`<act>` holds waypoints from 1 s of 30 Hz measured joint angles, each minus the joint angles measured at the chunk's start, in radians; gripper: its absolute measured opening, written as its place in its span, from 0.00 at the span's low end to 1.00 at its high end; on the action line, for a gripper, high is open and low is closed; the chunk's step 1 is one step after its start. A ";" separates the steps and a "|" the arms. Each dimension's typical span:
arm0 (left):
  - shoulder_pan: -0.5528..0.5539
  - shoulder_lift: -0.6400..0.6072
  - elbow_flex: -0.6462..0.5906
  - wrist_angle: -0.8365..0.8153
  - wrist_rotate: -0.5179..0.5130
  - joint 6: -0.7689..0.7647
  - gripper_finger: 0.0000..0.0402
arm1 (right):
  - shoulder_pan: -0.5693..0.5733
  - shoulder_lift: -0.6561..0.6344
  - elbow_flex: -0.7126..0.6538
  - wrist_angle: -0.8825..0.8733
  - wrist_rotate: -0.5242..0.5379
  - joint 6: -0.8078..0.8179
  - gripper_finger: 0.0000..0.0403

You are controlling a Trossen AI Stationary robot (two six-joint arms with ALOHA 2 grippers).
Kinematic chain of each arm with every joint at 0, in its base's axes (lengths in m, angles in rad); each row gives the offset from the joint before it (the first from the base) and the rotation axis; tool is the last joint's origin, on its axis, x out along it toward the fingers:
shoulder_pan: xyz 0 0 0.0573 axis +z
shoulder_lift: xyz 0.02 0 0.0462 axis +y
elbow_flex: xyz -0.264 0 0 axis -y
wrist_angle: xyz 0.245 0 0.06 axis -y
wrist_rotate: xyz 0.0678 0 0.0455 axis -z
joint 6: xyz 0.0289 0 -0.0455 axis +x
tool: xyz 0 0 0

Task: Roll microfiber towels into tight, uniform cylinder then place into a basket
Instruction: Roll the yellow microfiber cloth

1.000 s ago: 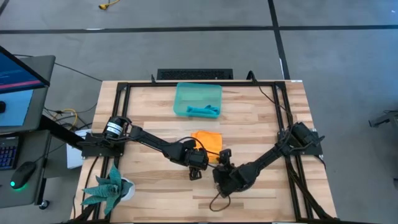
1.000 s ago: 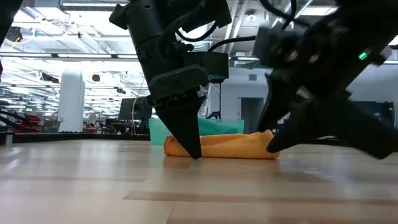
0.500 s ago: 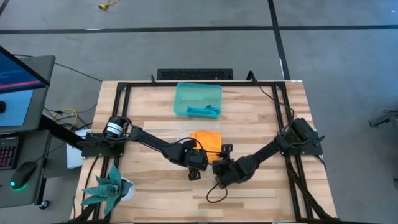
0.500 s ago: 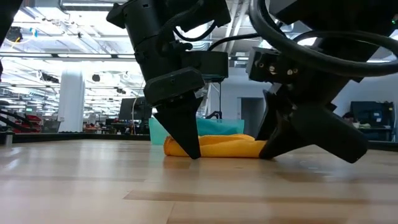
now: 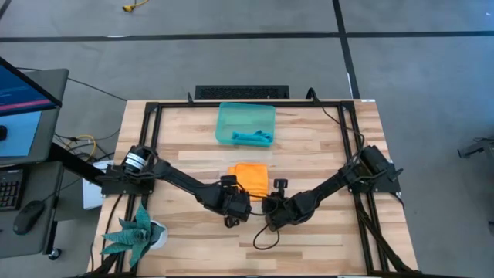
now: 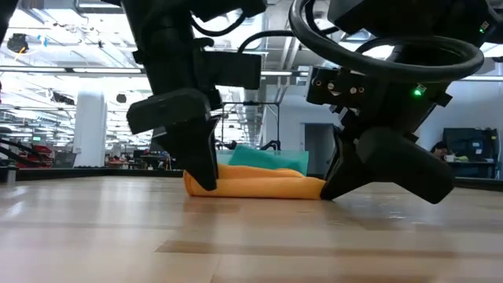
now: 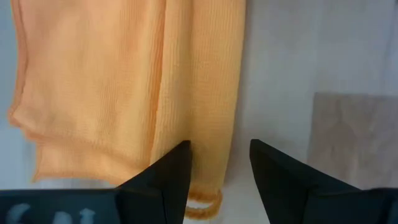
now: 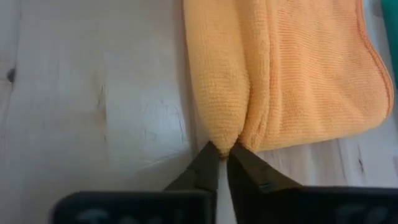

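Table (image 5: 324,147): right claw (image 8: 222,163) pinching orange towel (image 8: 292,74) edge

orange towel (image 5: 251,174), teal towel (image 5: 252,138), translucent teal-green basket (image 5: 225,123)

The orange towel (image 6: 255,185) lies flat and bunched on the bench (image 6: 236,244). The left claw (image 6: 201,161) stands tip-down at one end of it; the right claw (image 6: 330,187) touches the other end. Behind the towel, the teal basket (image 6: 263,158) shows.
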 joint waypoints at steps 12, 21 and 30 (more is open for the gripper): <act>-0.029 -0.038 0.002 -0.037 -0.056 0.000 0.39 | -0.001 0.001 -0.001 0.005 -0.007 -0.008 0.06; -0.124 -0.091 0.008 -0.072 -0.228 0.001 0.39 | -0.001 0.001 0.000 0.006 -0.011 -0.008 0.04; -0.115 -0.085 -0.052 0.098 -0.109 0.122 0.39 | -0.001 0.001 0.000 0.010 -0.014 -0.008 0.03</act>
